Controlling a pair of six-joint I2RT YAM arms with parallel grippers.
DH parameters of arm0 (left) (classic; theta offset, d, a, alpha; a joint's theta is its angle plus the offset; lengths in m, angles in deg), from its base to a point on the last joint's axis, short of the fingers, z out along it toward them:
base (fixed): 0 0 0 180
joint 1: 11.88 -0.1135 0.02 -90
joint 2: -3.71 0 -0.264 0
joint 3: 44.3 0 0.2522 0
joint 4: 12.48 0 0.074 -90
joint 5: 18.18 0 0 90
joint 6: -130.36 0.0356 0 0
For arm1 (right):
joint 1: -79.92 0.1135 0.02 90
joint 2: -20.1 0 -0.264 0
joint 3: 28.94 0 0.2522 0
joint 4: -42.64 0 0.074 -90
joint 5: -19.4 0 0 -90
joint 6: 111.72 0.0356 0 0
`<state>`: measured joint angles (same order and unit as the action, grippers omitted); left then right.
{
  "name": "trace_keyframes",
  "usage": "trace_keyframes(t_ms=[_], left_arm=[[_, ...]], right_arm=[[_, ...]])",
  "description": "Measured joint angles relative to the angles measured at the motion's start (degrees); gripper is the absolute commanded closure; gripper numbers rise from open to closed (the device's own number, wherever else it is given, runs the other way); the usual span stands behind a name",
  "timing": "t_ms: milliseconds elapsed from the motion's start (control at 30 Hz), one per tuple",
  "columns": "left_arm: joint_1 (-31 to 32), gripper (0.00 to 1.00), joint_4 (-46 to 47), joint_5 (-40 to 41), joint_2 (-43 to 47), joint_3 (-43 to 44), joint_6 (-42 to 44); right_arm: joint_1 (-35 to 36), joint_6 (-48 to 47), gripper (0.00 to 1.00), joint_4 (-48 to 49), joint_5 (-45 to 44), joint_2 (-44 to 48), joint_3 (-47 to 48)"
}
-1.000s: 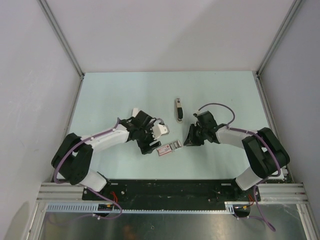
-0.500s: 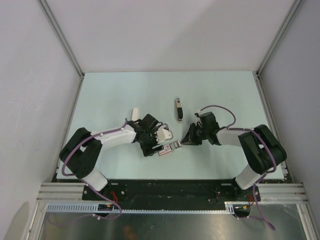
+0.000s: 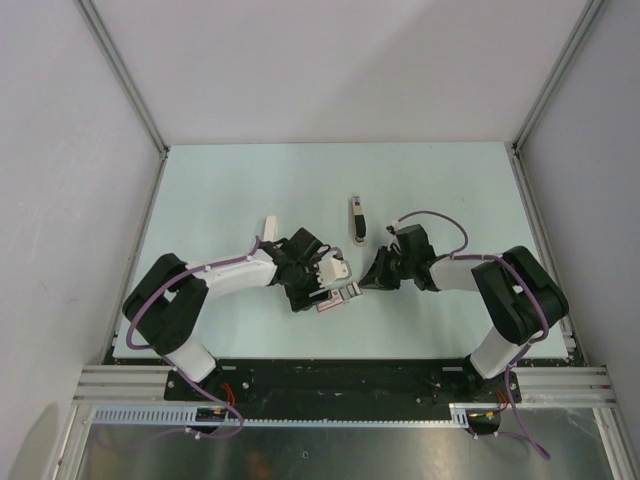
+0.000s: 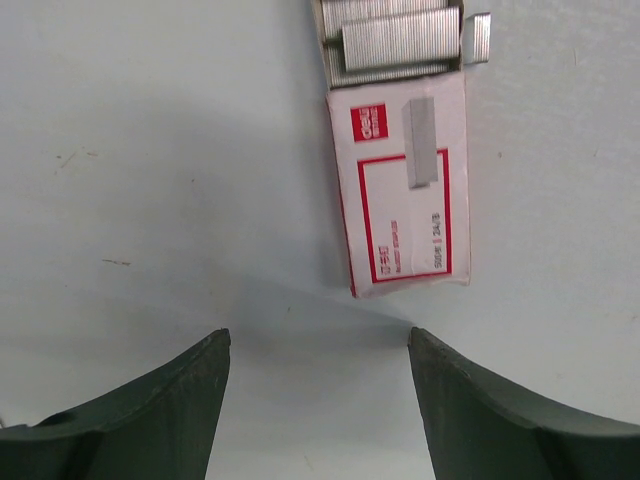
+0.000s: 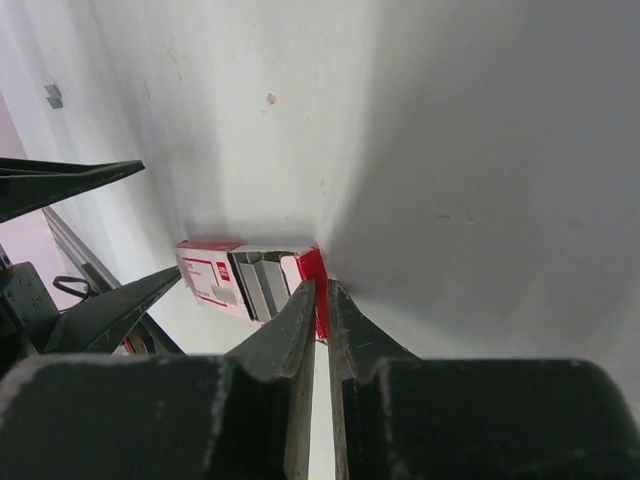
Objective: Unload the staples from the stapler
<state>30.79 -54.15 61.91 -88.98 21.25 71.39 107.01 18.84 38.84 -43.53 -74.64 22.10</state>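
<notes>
The stapler (image 3: pixel 356 218), slim and white with a dark bar, lies alone mid-table, apart from both grippers. Any staples inside it are hidden. A white-and-red staple box (image 3: pixel 338 297) lies nearer the arms, its tray slid out and showing grey staple strips (image 4: pixel 395 40). A short loose strip of staples (image 4: pixel 477 38) lies beside the tray. My left gripper (image 4: pixel 318 340) is open just short of the box's closed end (image 4: pixel 405 190), holding nothing. My right gripper (image 5: pixel 322 292) is closed to a thin slit on the box's red end flap (image 5: pixel 318 262).
White walls and aluminium posts ring the pale table (image 3: pixel 220 190). The two arms angle inward toward the box from either side, their wrists close together. The arm bases and a black rail (image 3: pixel 340 375) line the near edge.
The left arm has swung right, bringing its open fingers up to the box. The right gripper has slid left to the box's open end and narrowed its jaws.
</notes>
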Motion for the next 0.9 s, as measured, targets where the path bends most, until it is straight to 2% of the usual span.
trace_keyframes(t_ms=[900], left_arm=[[0.5, 0.24, 0.9, 1.0, 0.0, 0.0, 0.0]], right_arm=[[10.1, 4.7, 0.94, 6.1, -2.7, -2.0, 0.0]])
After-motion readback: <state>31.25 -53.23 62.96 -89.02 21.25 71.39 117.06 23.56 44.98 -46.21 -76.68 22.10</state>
